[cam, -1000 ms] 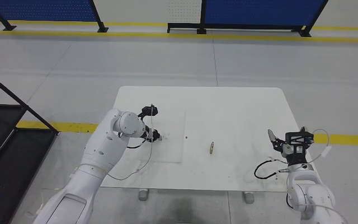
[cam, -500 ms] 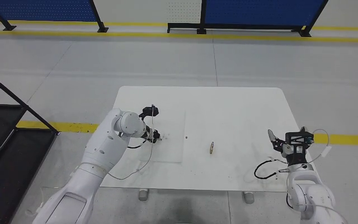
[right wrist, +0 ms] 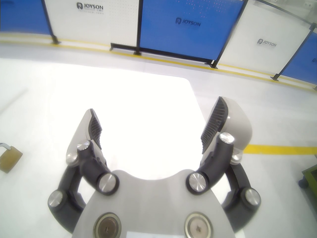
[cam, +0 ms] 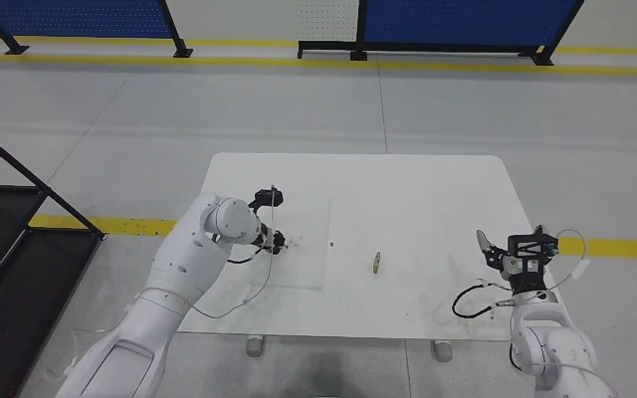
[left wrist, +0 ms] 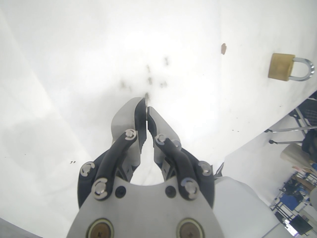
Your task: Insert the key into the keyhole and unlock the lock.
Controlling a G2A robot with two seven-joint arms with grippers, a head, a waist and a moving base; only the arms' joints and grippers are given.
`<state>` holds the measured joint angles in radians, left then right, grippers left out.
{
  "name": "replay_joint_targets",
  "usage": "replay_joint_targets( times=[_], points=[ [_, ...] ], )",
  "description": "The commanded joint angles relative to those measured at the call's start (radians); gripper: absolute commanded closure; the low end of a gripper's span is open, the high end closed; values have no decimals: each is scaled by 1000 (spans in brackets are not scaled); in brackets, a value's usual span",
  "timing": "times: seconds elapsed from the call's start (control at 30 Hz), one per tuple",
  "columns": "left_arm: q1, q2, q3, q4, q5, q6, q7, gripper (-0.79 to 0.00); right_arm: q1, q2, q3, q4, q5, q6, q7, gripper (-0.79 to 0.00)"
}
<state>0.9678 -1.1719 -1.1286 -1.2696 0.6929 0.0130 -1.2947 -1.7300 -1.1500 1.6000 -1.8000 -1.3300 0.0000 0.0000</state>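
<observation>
The left gripper (left wrist: 147, 106) has its fingers (left wrist: 140, 115) pinched together on a thin metal sliver, seemingly the key (left wrist: 146, 96); its tip pokes out just past them, close over the white tabletop (left wrist: 74, 50) where a few dark specks (left wrist: 149, 79) mark the surface; the brass padlock (left wrist: 282, 70) lies flat near the middle of the tabletop, well apart to the right of this gripper; the right gripper (right wrist: 157, 110) has its fingers (right wrist: 218, 115) spread wide with nothing between them, at the right near edge, well apart from the padlock
</observation>
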Motion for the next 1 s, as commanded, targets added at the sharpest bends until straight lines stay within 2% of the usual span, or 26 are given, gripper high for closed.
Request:
replay_joint_targets(
  times=[0.0, 0.17, 0.33, 0.6, 0.8, 0.97],
  points=[
    [5, 4, -4, -26, 15, 4, 0, 0, 0, 0, 0, 0, 0, 0, 0, -785],
    [34, 15, -25, -122, 28, 18, -11, 0, 0, 0, 0, 0, 0, 0, 0, -785],
    [78, 27, -97, -197, -73, 34, -27, 0, 0, 0, 0, 0, 0, 0, 0, -785],
    [206, 56, -314, -283, -415, 20, -97, 0, 0, 0, 0, 0, 0, 0, 0, -785],
    [327, 79, -499, -273, -676, 18, -148, 0, 0, 0, 0, 0, 0, 0, 0, -785],
    [390, 93, -599, -247, -827, 27, -196, 0, 0, 0, 0, 0, 0, 0, 0, -785]
  ],
)
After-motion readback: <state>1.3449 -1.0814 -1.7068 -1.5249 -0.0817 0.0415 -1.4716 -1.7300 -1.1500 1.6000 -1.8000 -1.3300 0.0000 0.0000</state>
